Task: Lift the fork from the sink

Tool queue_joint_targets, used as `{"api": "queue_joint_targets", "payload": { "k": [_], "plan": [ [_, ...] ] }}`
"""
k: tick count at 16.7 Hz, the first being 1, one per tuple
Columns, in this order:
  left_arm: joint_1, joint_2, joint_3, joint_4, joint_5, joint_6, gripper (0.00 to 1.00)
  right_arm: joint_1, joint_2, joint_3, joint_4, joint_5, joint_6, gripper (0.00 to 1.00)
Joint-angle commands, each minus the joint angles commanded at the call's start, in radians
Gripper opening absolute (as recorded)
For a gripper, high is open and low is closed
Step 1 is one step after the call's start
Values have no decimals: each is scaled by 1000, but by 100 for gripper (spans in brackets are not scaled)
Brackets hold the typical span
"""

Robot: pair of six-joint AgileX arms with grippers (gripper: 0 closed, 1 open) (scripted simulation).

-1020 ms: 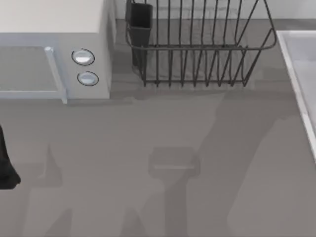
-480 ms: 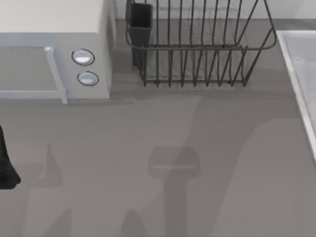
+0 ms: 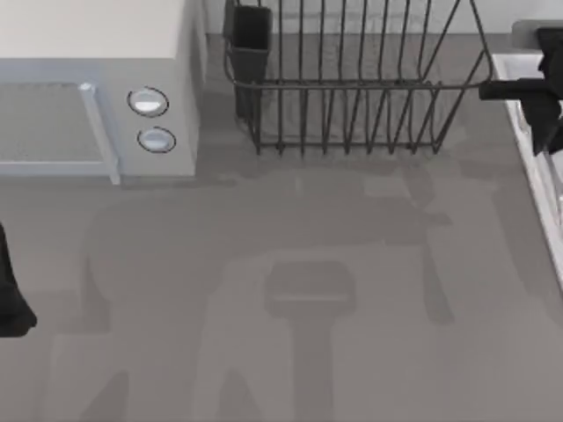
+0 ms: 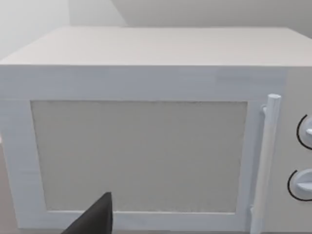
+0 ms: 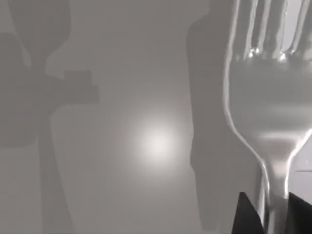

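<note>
The right gripper (image 3: 541, 110) has risen into view over the sink (image 3: 528, 141), clamped on the fork (image 5: 270, 97), so the lift looks underway.

The right gripper (image 3: 547, 105) hung over the counter's far right corner, fingers (image 5: 246, 214) clamped. The left arm (image 3: 10, 290) sat parked at the left edge.

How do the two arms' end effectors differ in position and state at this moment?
The right end effector is over the pale grey rectangular sink at the table's right edge, clamped on the shiny silver metal fork's neck. The left end effector sits parked at the left, facing the white box-shaped microwave, holding nothing visible. Both have dark fingers.
</note>
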Motion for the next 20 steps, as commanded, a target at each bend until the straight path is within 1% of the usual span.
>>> {"api": "queue_joint_targets", "payload": {
  "k": [3, 6, 12, 14, 16, 20],
  "plan": [
    [0, 0, 0, 0, 0, 0, 100, 186, -109, -76, -44, 2, 182, 0],
    [0, 0, 0, 0, 0, 0, 100, 283, -185, -129, -71, 3, 279, 0],
    [0, 0, 0, 0, 0, 0, 100, 289, -192, -137, -69, 7, 296, 0],
    [0, 0, 0, 0, 0, 0, 100, 290, -187, -174, -33, 7, 296, 0],
    [0, 0, 0, 0, 0, 0, 100, 291, -179, -242, 43, 6, 296, 0],
    [0, 0, 0, 0, 0, 0, 100, 297, -155, -420, 261, 4, 296, 0]
  ]
}}
